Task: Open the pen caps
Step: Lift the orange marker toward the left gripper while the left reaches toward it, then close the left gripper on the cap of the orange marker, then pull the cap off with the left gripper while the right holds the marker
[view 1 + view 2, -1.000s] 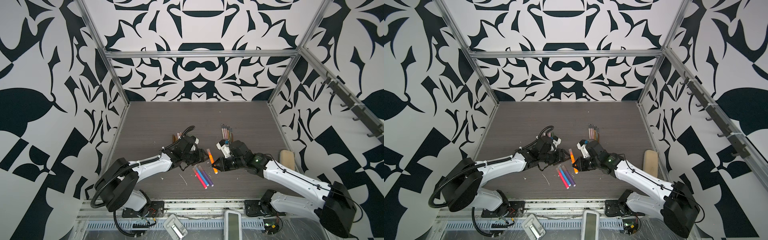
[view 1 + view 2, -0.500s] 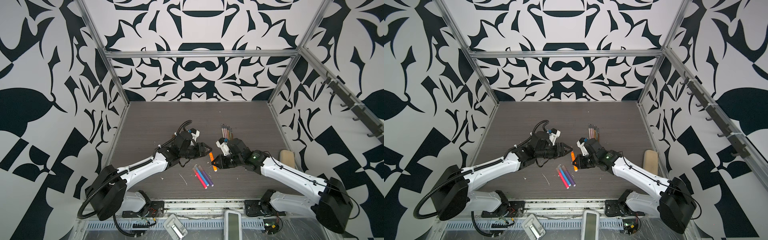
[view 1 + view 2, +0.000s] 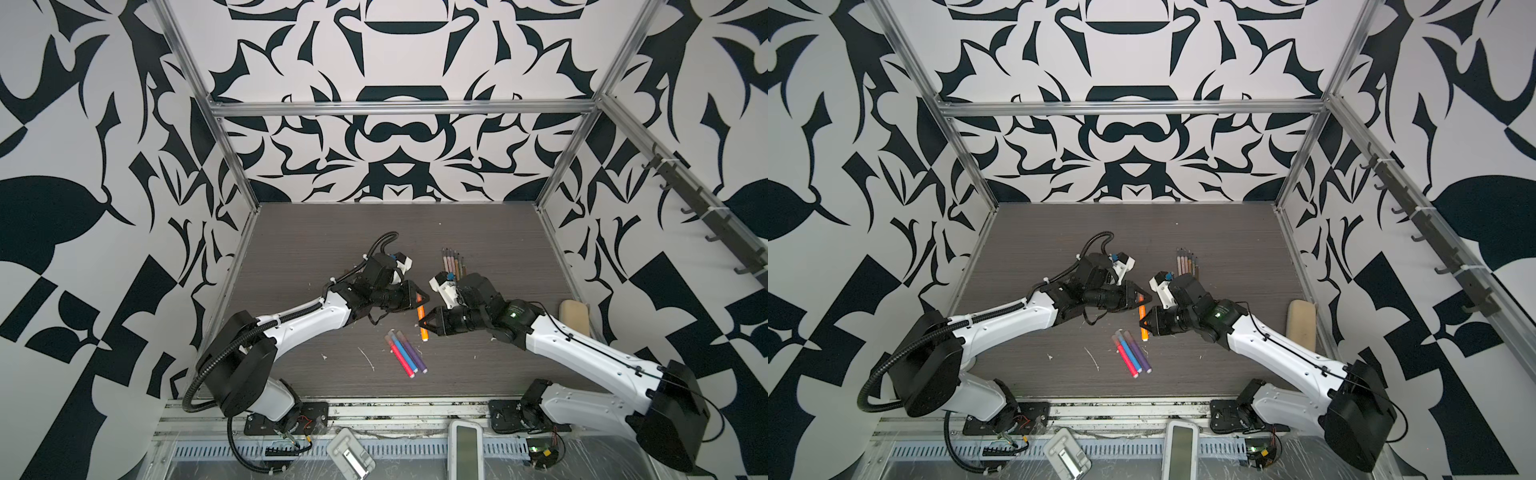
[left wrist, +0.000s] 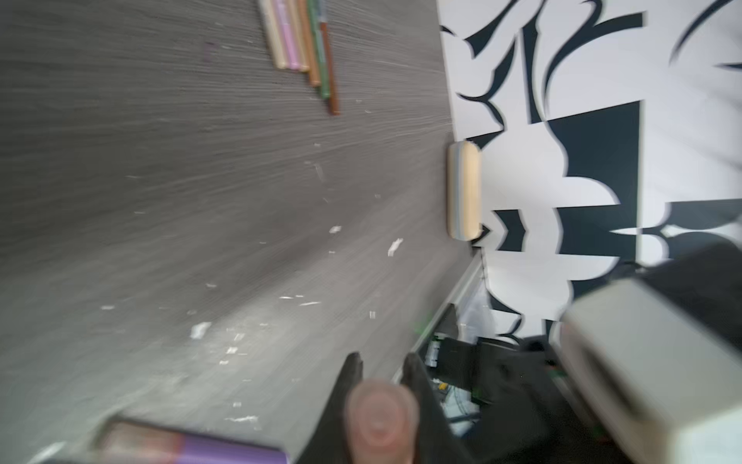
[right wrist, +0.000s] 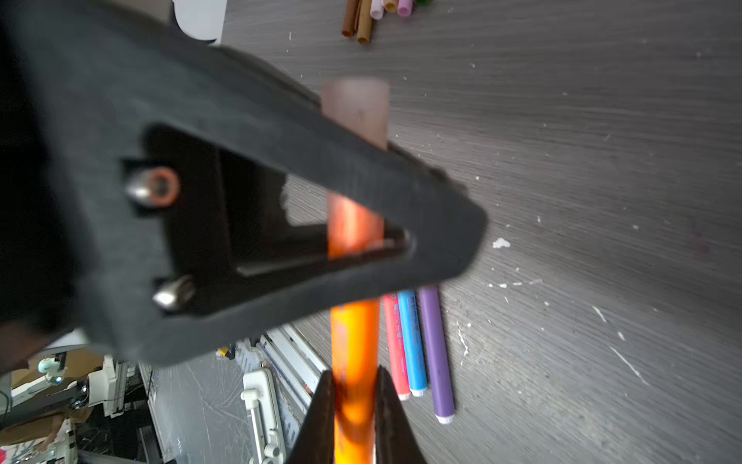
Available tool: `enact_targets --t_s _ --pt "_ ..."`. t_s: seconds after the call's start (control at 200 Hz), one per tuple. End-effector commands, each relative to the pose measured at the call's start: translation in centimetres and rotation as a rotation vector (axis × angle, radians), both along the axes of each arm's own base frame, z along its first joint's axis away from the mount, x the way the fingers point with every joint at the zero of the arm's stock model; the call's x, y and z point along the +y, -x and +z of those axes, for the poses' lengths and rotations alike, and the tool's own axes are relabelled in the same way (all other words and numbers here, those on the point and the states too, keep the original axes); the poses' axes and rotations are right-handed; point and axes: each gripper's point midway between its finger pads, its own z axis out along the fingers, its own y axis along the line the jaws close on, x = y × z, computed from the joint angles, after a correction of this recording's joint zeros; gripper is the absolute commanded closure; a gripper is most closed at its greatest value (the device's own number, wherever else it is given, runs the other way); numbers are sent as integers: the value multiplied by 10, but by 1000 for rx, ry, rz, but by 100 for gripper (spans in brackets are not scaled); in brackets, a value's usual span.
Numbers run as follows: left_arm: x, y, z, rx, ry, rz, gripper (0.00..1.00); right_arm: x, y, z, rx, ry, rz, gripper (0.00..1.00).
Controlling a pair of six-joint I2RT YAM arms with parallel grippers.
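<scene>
Holding the orange pen (image 3: 421,311) mid-frame in a top view, the right end effector (image 3: 422,323) pinches its barrel; just above, the left end effector (image 3: 424,297) clamps the cap (image 4: 379,418). Best pull straight along the barrel, grips firm, no bending.

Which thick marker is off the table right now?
The orange pen: the right gripper holds its barrel, the left gripper pinches its peach cap. The pink pen, blue pen and purple pen lie on the table.
</scene>
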Motion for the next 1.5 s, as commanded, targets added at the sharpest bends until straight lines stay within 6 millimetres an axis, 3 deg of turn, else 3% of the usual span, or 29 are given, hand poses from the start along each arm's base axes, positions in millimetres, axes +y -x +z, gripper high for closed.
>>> enact_targets --t_s 0.0,0.055,0.18,0.265,0.48,0.575,0.615,0.725,0.815,1.12,1.495 --pt "7 -10 0 -8 -24 13 100 4 -4 22 -34 -31 6 87" --pt "7 -10 3 -7 -24 12 100 4 -5 24 -41 -31 6 82" --pt "7 -10 4 25 -37 21 100 2 -12 30 -65 -24 -28 59" --pt "7 -9 2 68 -34 37 100 4 -18 29 -61 -30 -54 57" --pt "9 -20 10 166 11 101 100 21 -28 14 1 -8 -30 64" --pt "10 -29 17 185 24 113 100 29 -31 11 24 -20 -15 91" --pt "11 -33 19 194 20 120 91 31 -31 10 35 -28 -16 100" --pt "15 -43 23 206 20 134 62 33 -30 6 58 -32 -15 100" --pt "23 -51 27 201 16 154 55 31 -28 3 71 -30 -12 100" --pt "25 -55 17 250 25 145 62 27 -33 3 92 -40 -1 100" --pt "21 -53 7 289 39 128 58 32 -38 6 107 -55 19 100"
